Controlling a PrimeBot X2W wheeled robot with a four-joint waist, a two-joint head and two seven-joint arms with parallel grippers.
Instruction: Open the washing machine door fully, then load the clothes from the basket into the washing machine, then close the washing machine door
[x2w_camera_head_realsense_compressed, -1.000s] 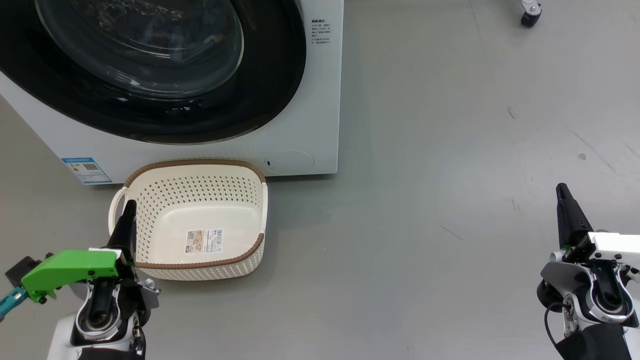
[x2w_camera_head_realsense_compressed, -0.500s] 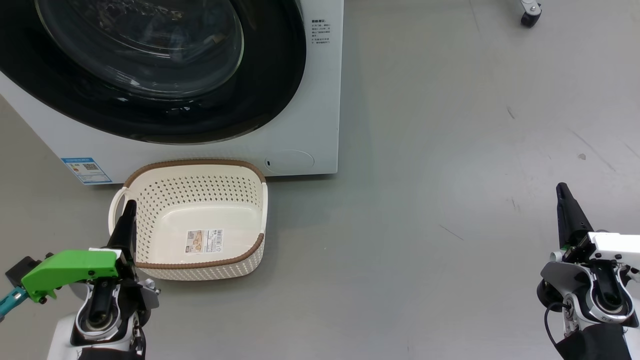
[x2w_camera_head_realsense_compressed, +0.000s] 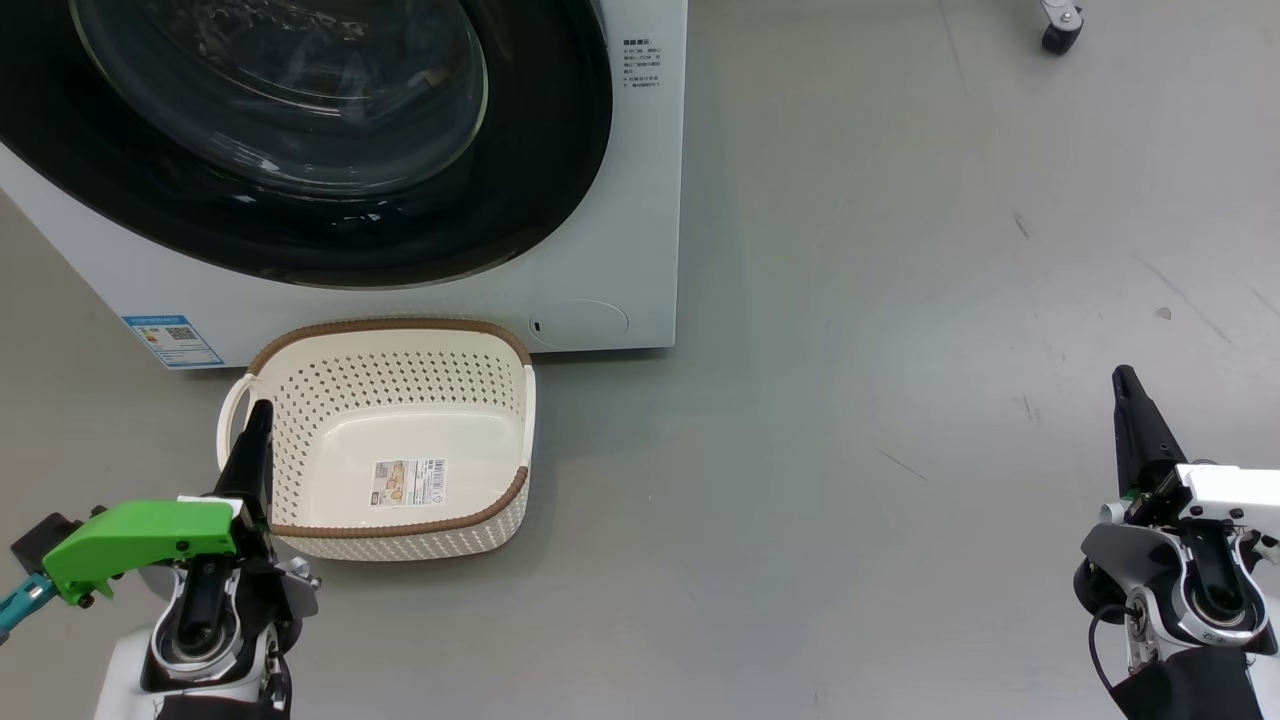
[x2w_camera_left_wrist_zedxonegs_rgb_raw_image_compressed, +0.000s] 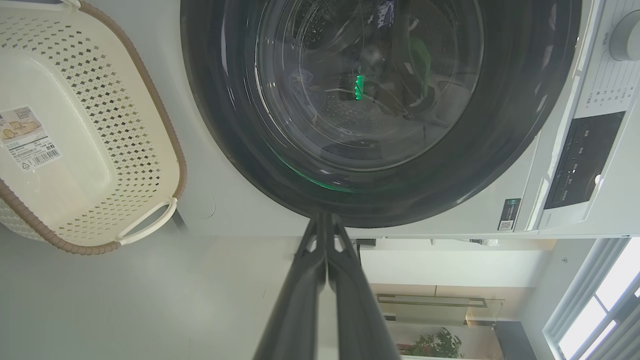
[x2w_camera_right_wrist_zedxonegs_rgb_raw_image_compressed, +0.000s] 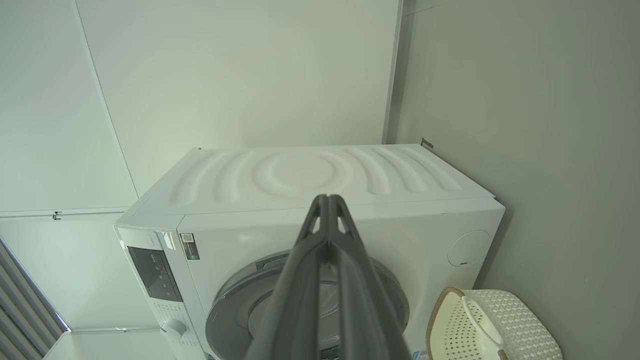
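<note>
Grey floor (x2w_camera_head_realsense_compressed: 900, 300), cream perforated basket (x2w_camera_head_realsense_compressed: 400, 385)

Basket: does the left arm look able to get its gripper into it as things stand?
Probably yes. The left gripper, shut, sits close by the left end of the basket, which stands open-topped and empty on the floor, with nothing over it.

Laundry room, washing machine (x2w_camera_head_realsense_compressed: 648, 220), basket (x2w_camera_head_realsense_compressed: 390, 325)
</note>
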